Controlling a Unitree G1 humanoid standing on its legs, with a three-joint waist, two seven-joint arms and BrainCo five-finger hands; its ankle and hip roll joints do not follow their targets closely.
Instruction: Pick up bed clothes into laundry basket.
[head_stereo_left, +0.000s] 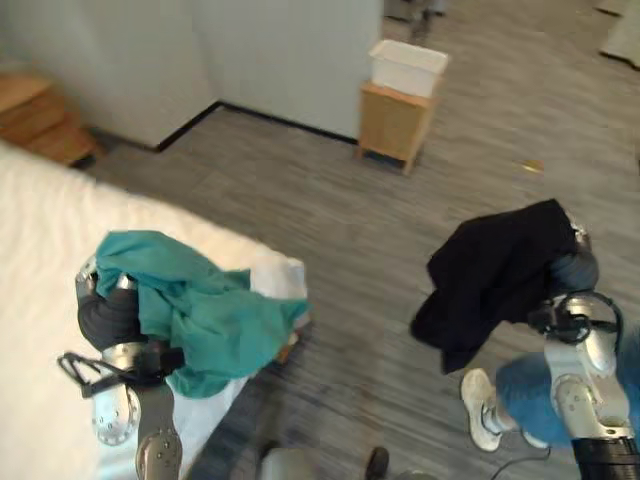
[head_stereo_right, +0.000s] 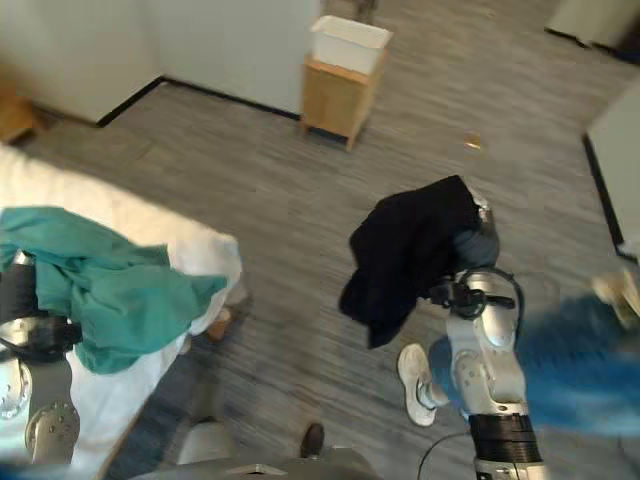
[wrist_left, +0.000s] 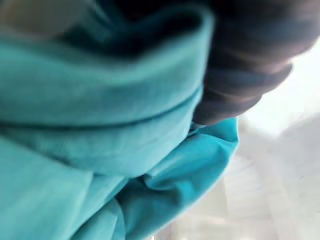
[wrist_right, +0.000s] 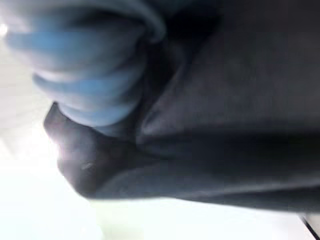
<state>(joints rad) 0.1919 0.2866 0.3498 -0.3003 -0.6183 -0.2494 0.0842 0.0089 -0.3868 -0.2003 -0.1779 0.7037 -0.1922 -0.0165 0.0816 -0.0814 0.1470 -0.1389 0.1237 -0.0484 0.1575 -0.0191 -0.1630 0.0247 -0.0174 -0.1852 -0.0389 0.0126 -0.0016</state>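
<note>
- Looking down through the left eye view, I see my left hand (head_stereo_left: 108, 300) at the lower left, over the corner of the white bed (head_stereo_left: 40, 230). A teal garment (head_stereo_left: 200, 315) is draped over it and hangs down past the bed's edge. The fingers are buried in the cloth, so I cannot tell how they are set.
- My right hand (head_stereo_left: 572, 268) is raised over the grey wood floor (head_stereo_left: 330, 200), well away from the bed, with a black garment (head_stereo_left: 495, 275) draped over it and hanging free. Its fingers are hidden too.
- Far off by the wall a white basket (head_stereo_left: 407, 66) sits on top of a small wooden cabinet (head_stereo_left: 392, 122), well apart from both garments.
- A person's white shoe (head_stereo_left: 483, 410) and blue trouser leg show on the floor just beside my right arm.
- From the right eye view, the scene reads the same.
- At the left wrist view, teal folds lie against the dark ribbed cover (wrist_left: 250, 65).
- At the right wrist view, black cloth lies against the cover (wrist_right: 90, 60).
</note>
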